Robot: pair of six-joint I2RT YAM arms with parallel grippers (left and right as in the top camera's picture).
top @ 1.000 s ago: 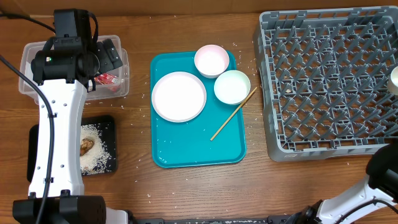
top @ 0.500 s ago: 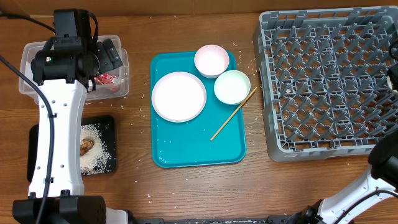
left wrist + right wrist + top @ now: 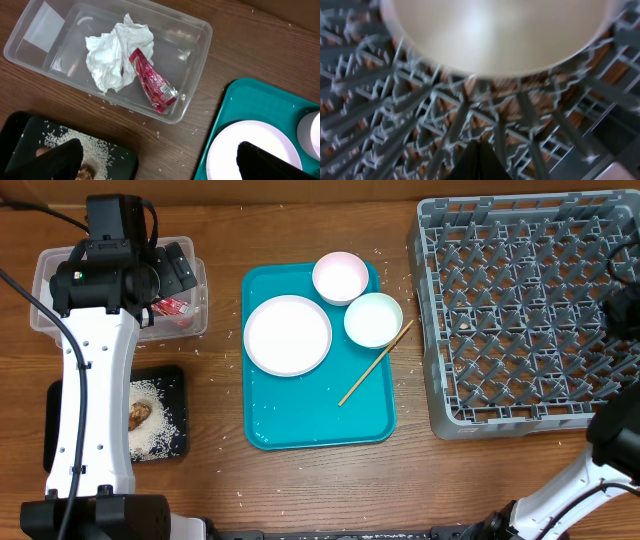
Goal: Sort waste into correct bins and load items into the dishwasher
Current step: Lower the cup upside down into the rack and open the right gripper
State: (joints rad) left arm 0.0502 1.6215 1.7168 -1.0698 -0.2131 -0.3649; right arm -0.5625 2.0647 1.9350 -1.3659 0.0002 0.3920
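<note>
Left fingers are wide open by the clear tub, napkin and red wrapper inside; right fingers clenched shut over the dish rack.

Right wrist view motion-blurred, pale round object cut off at top, clear tub half hidden under left arm in overhead view

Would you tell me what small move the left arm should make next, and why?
Probably lift the left tool away from the clear tub and swing it toward the stick lying over the edge of the teal tray. The tool is open and empty, the napkin and red wrapper already lie in the tub, and the stick looks like waste left outside a bin.
</note>
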